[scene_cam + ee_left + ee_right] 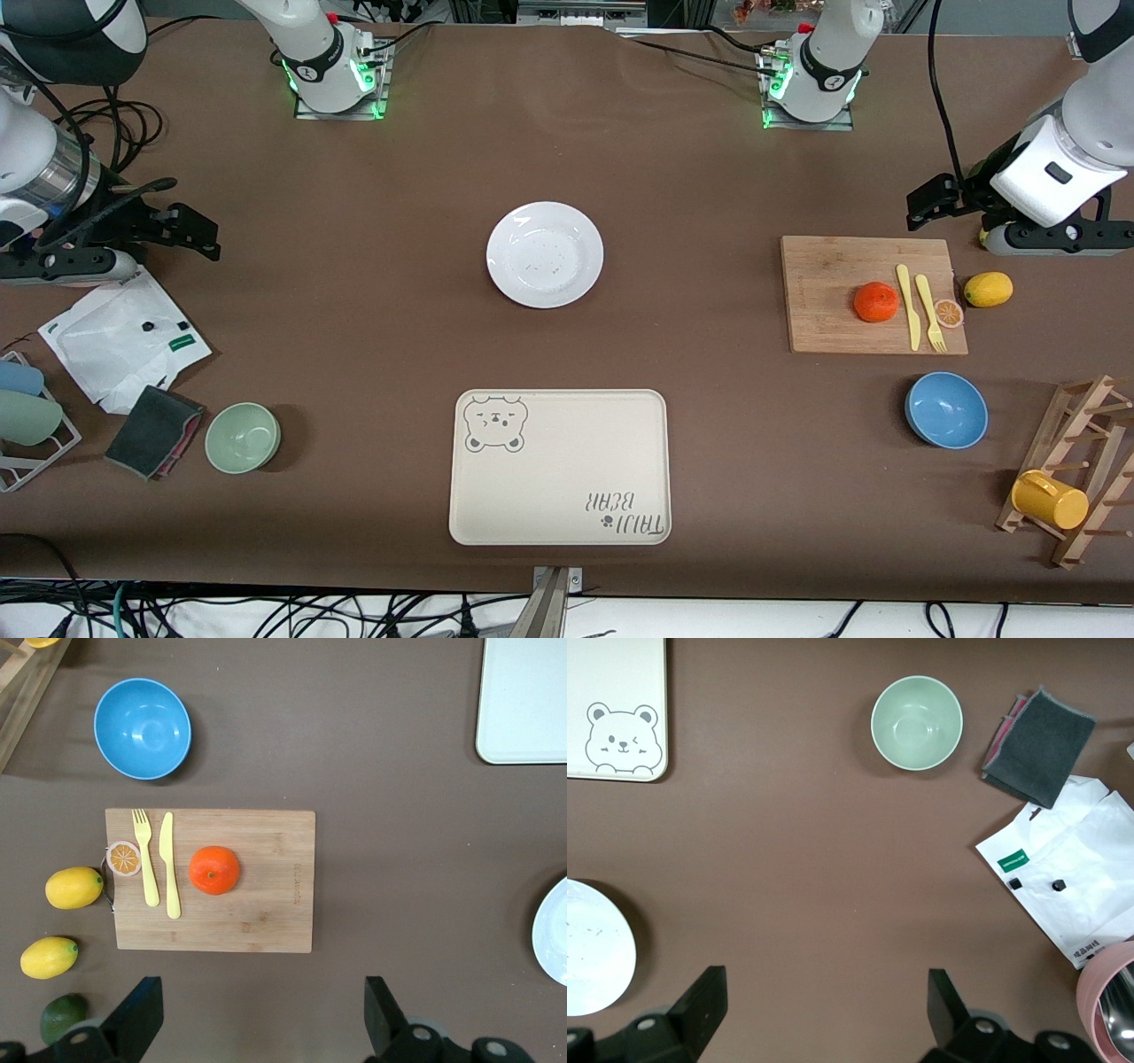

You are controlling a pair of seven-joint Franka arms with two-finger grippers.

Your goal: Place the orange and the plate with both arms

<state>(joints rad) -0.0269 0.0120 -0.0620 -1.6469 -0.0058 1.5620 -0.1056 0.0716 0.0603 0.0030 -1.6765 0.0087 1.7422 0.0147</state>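
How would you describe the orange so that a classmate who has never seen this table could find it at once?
Find the wooden cutting board toward the left arm's end of the table. The orange sits on it beside a yellow knife and fork. It is the only round, whole, orange-red fruit; the nearby orange slice is thin and flat, and the lemon is yellow.

Whole bright orange (875,301) sitting on the wooden cutting board (833,297), at 9 o'clock of the yellow knife (907,306), glossy white plate (544,254) lying flat mid-table, at 12 o'clock of the bear-printed tray (567,478)
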